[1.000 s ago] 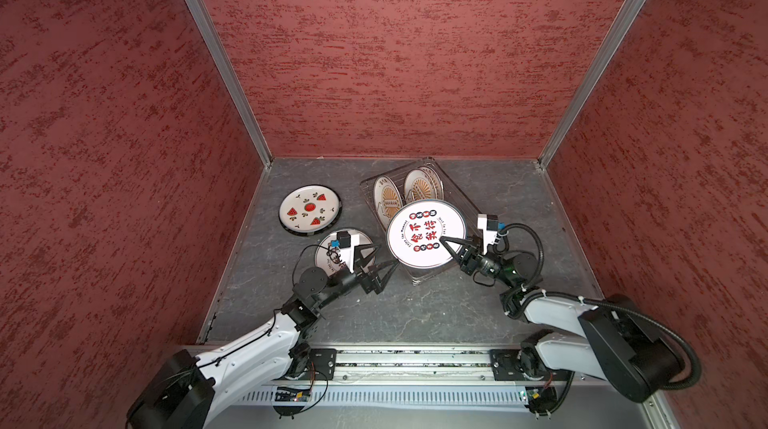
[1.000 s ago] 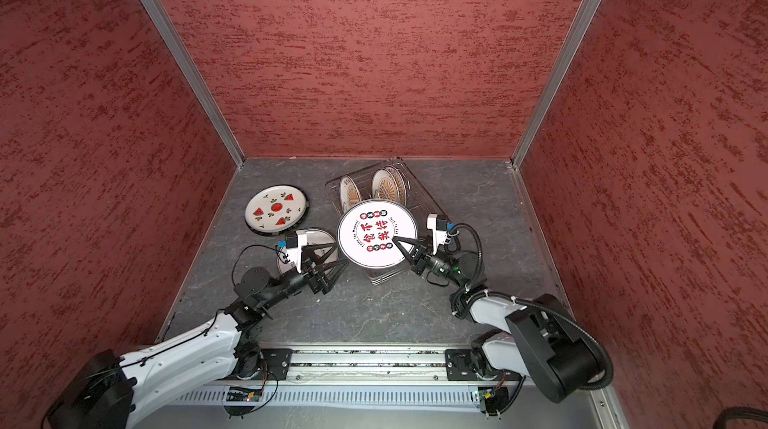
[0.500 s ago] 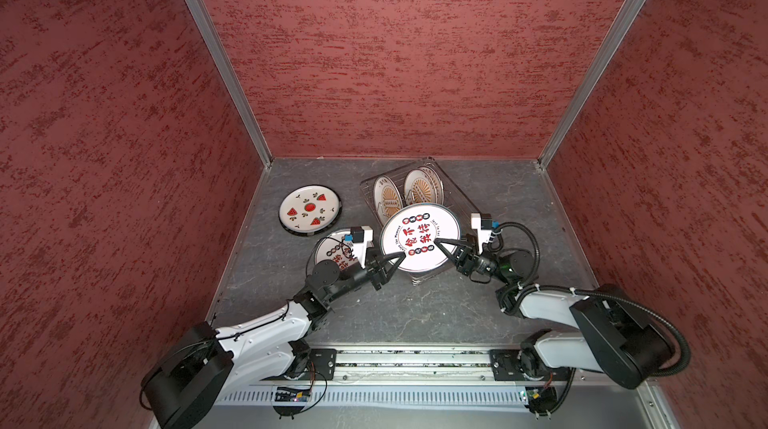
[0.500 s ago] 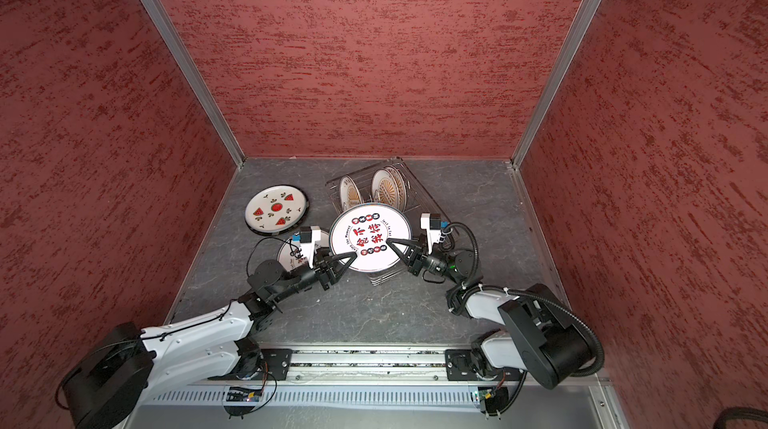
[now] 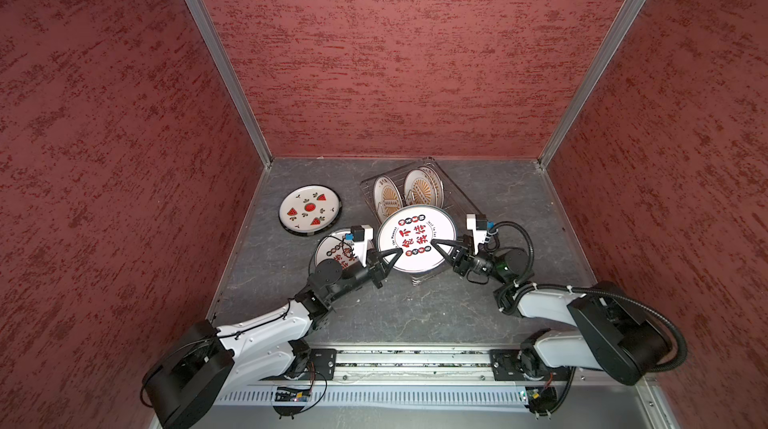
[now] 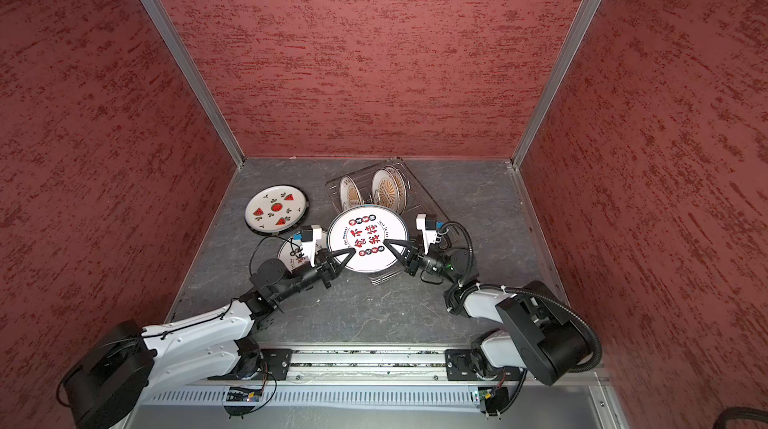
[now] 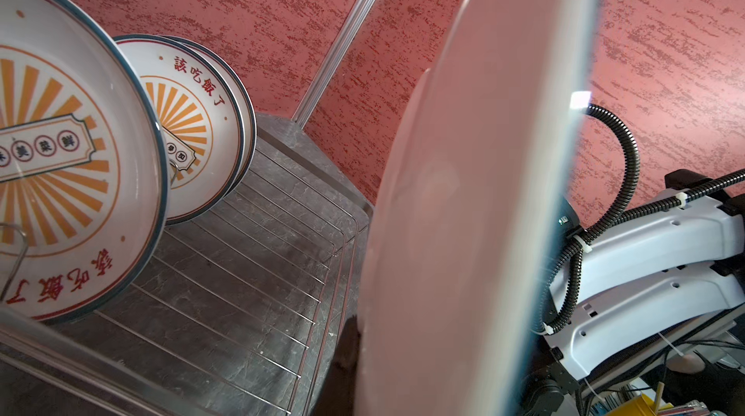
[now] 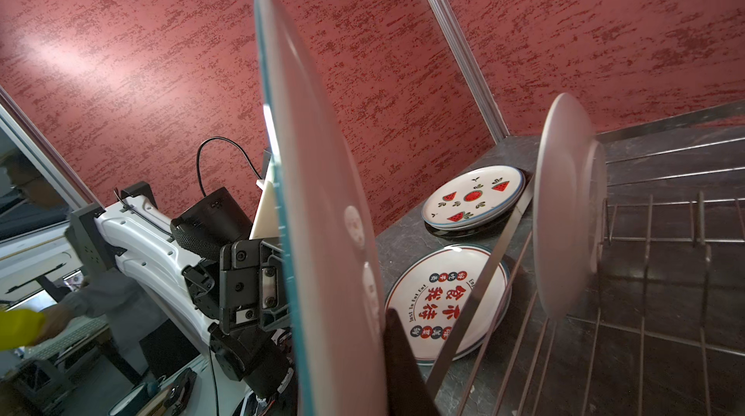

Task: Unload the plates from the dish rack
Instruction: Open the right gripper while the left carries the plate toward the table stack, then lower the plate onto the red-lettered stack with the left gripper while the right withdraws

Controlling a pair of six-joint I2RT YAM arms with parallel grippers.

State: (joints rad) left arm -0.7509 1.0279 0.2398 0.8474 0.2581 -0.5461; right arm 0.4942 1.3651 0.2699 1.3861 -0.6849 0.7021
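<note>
A large white character plate [image 5: 417, 238] [image 6: 368, 239], printed with red and black Chinese characters, is held face up over the near end of the dish rack [image 5: 457, 196]. It hides that end of the rack in both top views. The left gripper [image 5: 397, 255] is clamped on the plate's left rim and the right gripper [image 5: 436, 245] is clamped on its right rim, so the two arms grasp it from opposite sides.

The rack is a silver wire tray set at an angle on the grey table [image 5: 415, 314]. At its far end at least two sunburst plates [image 5: 388, 196] [image 7: 60, 160] stand upright between the prongs. They are white with orange rays and dark rims.

To the left of the rack a watermelon plate [image 5: 309, 210] lies flat on the table. Nearer the left arm lies a second character plate [image 8: 443, 305], partly hidden by that arm's wrist in both top views. Textured red walls [image 5: 395, 52] enclose the table on three sides.
</note>
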